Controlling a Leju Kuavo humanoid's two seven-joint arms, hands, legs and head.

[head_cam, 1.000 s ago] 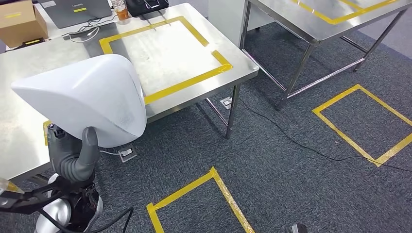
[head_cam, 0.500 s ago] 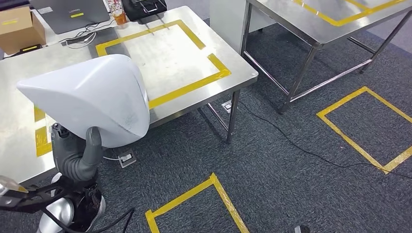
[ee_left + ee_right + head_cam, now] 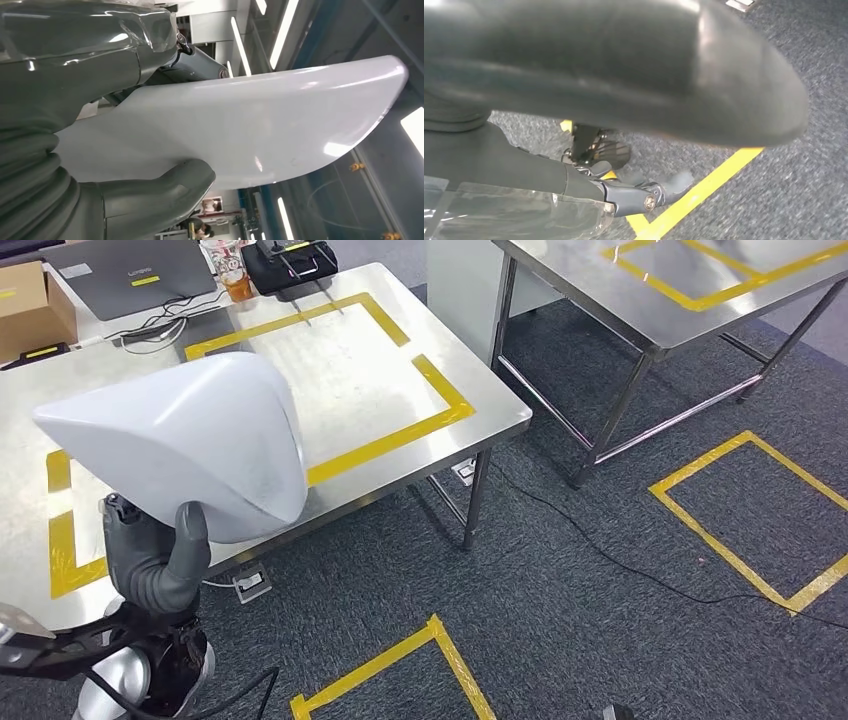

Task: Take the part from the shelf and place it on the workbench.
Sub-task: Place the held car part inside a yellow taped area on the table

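A large white curved part (image 3: pixel 190 440) is held up by my left hand (image 3: pixel 155 560) at the lower left of the head view, with the grey thumb (image 3: pixel 190 540) pressed on its lower edge. The part hangs over the near edge of the steel workbench (image 3: pixel 350 360), which carries a yellow tape rectangle (image 3: pixel 400 435). In the left wrist view the part (image 3: pixel 250 125) spans the picture, gripped between the thumb (image 3: pixel 165 185) and the fingers behind it. My right hand (image 3: pixel 549 170) hangs over the carpet, its fingers (image 3: pixel 639 197) spread and holding nothing.
At the back of the workbench are a laptop (image 3: pixel 130 275), a cardboard box (image 3: pixel 25 305), a cup (image 3: pixel 235 280) and a black device (image 3: pixel 290 260). A second steel table (image 3: pixel 680 290) stands to the right. Yellow tape squares (image 3: pixel 750 520) and a cable (image 3: pixel 600 540) lie on the carpet.
The whole picture has shifted, so the camera has moved; more of the workbench's left side shows now. The white part stays gripped in my left hand.
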